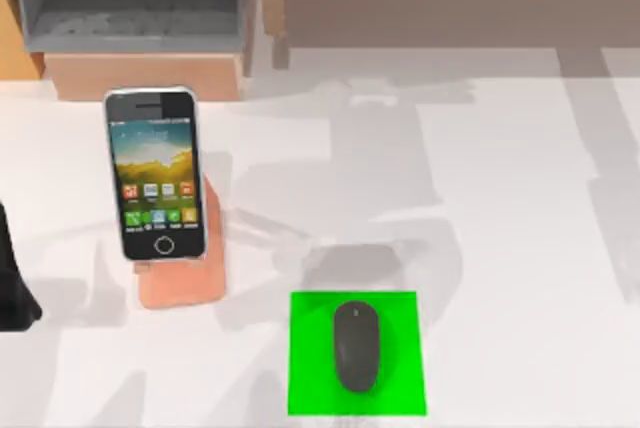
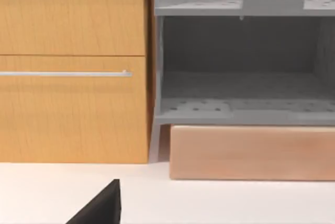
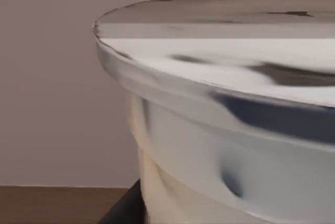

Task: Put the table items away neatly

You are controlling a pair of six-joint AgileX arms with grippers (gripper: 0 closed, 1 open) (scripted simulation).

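Sitting parked at far left edge, left arm (image 1: 15,288), fingers impossible to judge. Phone (image 1: 155,173) propped on pink stand (image 1: 185,273), left of centre. Mouse (image 1: 356,345) on green square (image 1: 400,313), near front. Cup (image 3: 225,130) seen close up by right wrist, lid on; grip unclear. Risk: cup tipping or slipping if squeezed off-centre. Phone icons unreadable, no brands legible.

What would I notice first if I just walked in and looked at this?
Probably the smartphone, its colourful screen leaning on a salmon-pink stand at the table's left. Next, the bright green square near the front edge, with a dark mouse lying on it.
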